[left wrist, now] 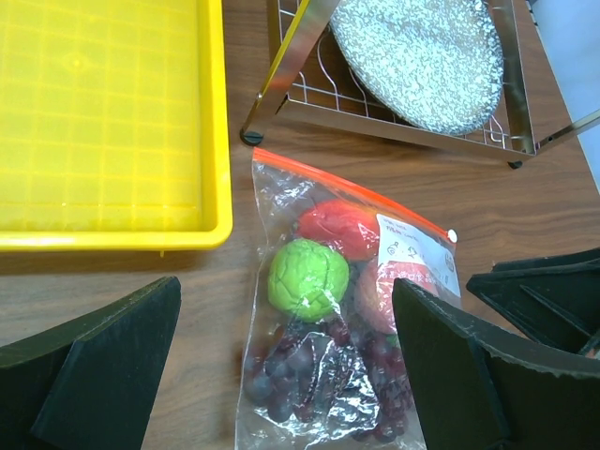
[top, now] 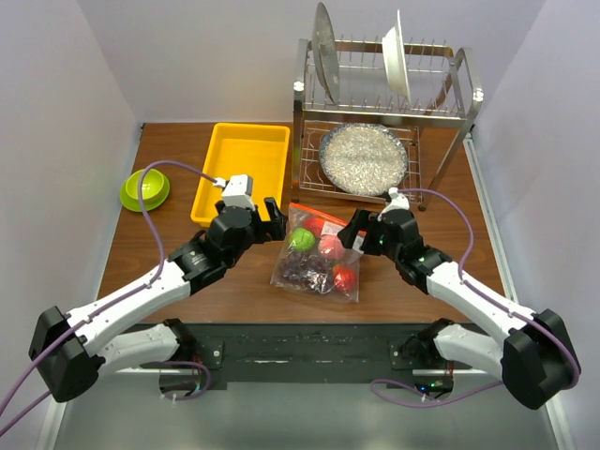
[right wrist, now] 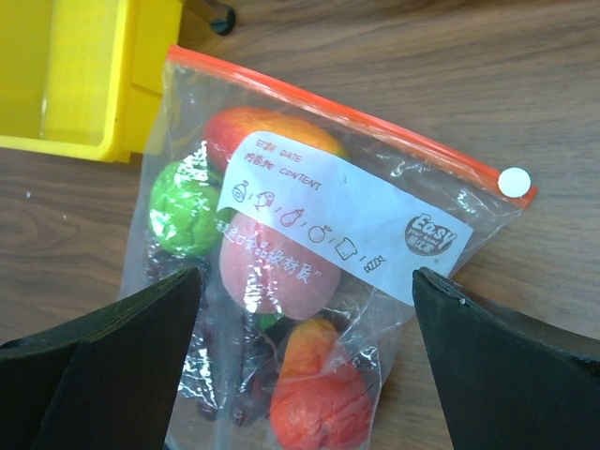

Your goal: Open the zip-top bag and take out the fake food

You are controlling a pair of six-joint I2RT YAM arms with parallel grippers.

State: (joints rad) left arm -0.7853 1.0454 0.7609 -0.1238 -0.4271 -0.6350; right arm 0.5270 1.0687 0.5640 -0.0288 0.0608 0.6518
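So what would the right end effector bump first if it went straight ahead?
Probably the clear crinkly plastic zip-top bag, lying right ahead of the open right end effector; depth is unclear.

A clear, crinkly plastic zip-top bag (top: 317, 255) lies flat near the middle of the brown wooden tabletop (top: 234, 286). Its orange-red zip strip (right wrist: 356, 117) runs straight along the far edge and looks closed, with a small white round tab (right wrist: 514, 181) at one end. A white printed label (right wrist: 342, 220) sits on the upper face. All the fake food is inside and packed close together. A green bumpy round fruit (left wrist: 307, 278) is on the left and a red-orange mango (left wrist: 337, 228) lies beside the strip. A pink peach (right wrist: 272, 267) is under the label. A dark purple grape bunch (left wrist: 300, 361) fills the near end, next to an orange-red elongated piece (right wrist: 317, 394).
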